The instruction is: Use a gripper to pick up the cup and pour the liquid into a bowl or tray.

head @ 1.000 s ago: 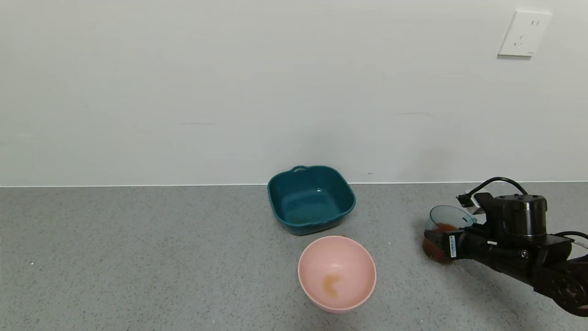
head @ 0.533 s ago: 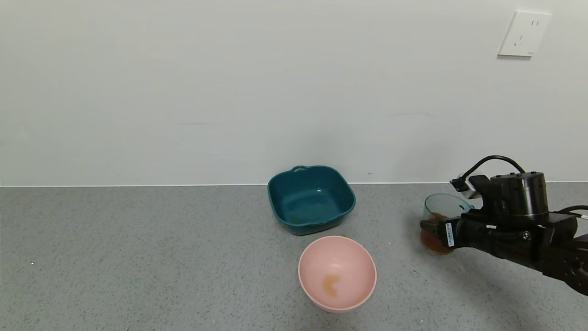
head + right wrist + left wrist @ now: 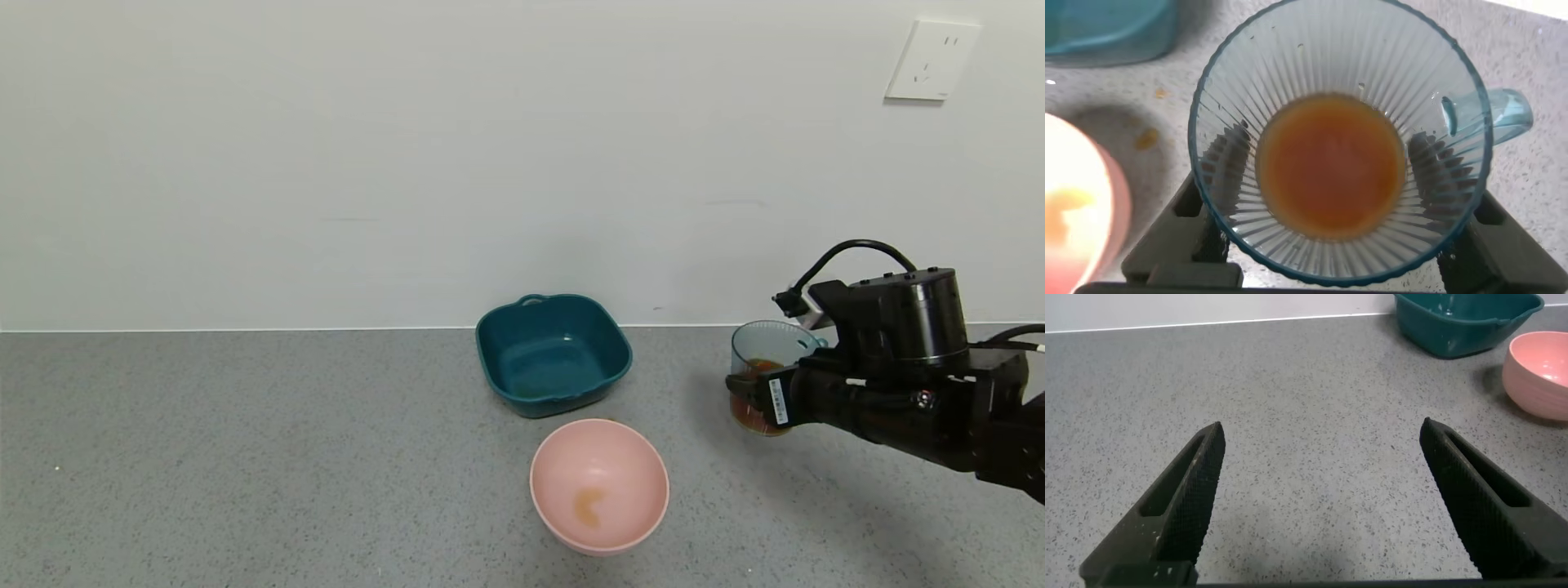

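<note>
My right gripper (image 3: pixel 755 402) is shut on the ribbed blue-grey cup (image 3: pixel 761 359) and holds it upright above the counter, to the right of the pink bowl (image 3: pixel 599 485). The cup holds reddish-brown liquid (image 3: pixel 1331 166). In the right wrist view the cup (image 3: pixel 1290 73) fills the frame, with my fingers (image 3: pixel 1231 155) pressed on both sides and the rim tab (image 3: pixel 1503 114) at one side. The pink bowl has a small brown puddle inside. My left gripper (image 3: pixel 1323 437) is open and empty over bare counter, out of the head view.
A dark teal square dish (image 3: pixel 553 354) with handles stands behind the pink bowl, near the wall. It also shows in the left wrist view (image 3: pixel 1466 318). A wall socket (image 3: pixel 931 60) is at the upper right. The grey speckled counter (image 3: pixel 245 457) stretches left.
My right gripper has lifted the cup off the counter and carried it up and slightly left toward the bowls. The bowls have not moved.
</note>
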Controlling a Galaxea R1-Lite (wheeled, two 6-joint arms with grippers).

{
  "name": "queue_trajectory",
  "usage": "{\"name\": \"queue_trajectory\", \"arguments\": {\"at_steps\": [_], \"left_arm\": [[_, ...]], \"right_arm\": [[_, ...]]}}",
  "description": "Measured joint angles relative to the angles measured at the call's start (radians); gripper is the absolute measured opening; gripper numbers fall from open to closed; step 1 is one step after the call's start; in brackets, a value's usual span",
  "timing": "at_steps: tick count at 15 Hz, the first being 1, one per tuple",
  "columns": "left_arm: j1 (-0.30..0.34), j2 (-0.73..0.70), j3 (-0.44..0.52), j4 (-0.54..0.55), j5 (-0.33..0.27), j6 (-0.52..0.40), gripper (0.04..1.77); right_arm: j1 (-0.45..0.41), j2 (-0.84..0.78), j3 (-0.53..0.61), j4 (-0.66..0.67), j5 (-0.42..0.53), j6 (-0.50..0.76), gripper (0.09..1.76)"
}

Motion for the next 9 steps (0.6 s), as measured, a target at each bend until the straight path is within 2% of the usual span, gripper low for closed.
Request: {"name": "queue_trajectory", "arguments": {"at_steps": [9], "left_arm": [[0.0,0.0,0.0,0.0,0.0,0.0,1.72]], "right_arm": [[0.134,-0.021,-0.087,0.084,-0.125,-0.049,1.36]]}}
